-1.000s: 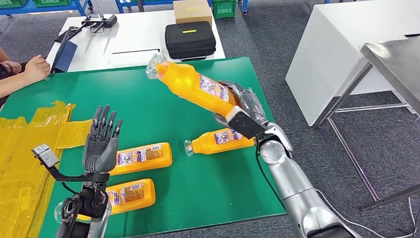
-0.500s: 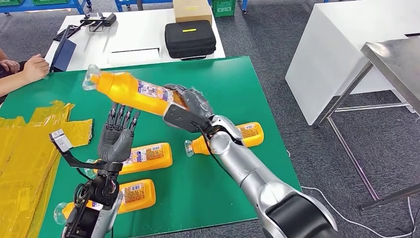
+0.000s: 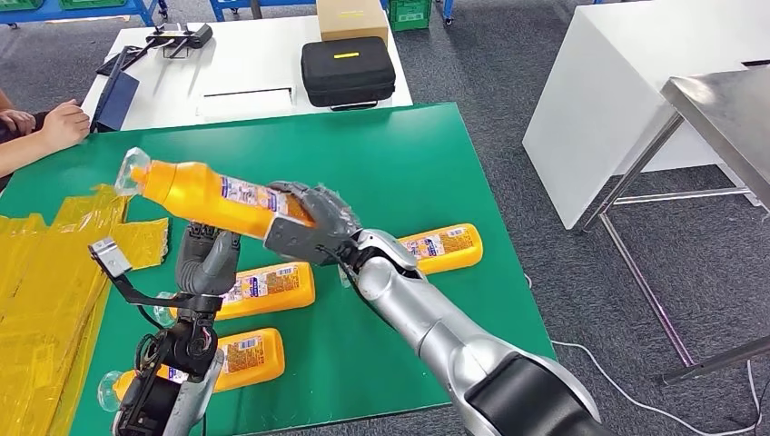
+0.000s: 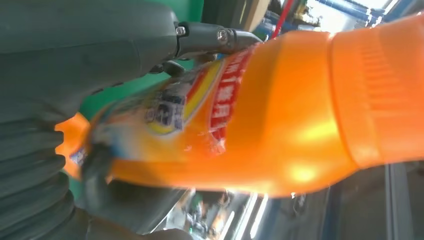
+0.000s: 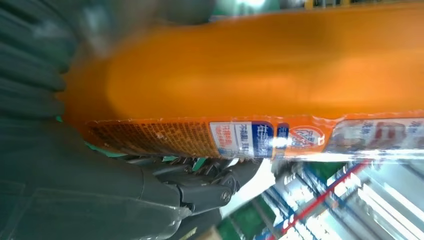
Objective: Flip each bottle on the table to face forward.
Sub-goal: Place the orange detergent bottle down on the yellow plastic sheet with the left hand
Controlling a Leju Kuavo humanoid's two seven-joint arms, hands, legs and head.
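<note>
- Here, in the head view, the right hand (image 3: 304, 227) is gripping the lower body of an orange bottle (image 3: 204, 193) and holding it in the air above the green table (image 3: 399, 163), cap end pointing toward the robot's left. The left hand (image 3: 207, 259) is sitting directly beneath the raised bottle with its fingers reaching up to it; whether it is properly holding the bottle I cannot tell from here. Three more bottles are lying flat on the table: one just beside the left hand (image 3: 268, 286), one nearer the robot (image 3: 231, 359), and one beyond the right forearm (image 3: 445, 245). All three are showing labels upward, but I cannot tell whether those are the front faces. A person's hand (image 3: 62, 123) is resting at the far left edge, and yellow plastic sheeting (image 3: 45, 272) is lying on the table's left side.
- In the left wrist view, the left hand's thumb and fingers are still open beside the labelled part of the bottle, not yet closed on it, perhaps for a hand-over.
- In the right wrist view, the right hand's fingers are wrapping the bottle near its base, with the printed back label showing.
- Judging progress, the lifted bottle is in mid-turn and not yet set down.
</note>
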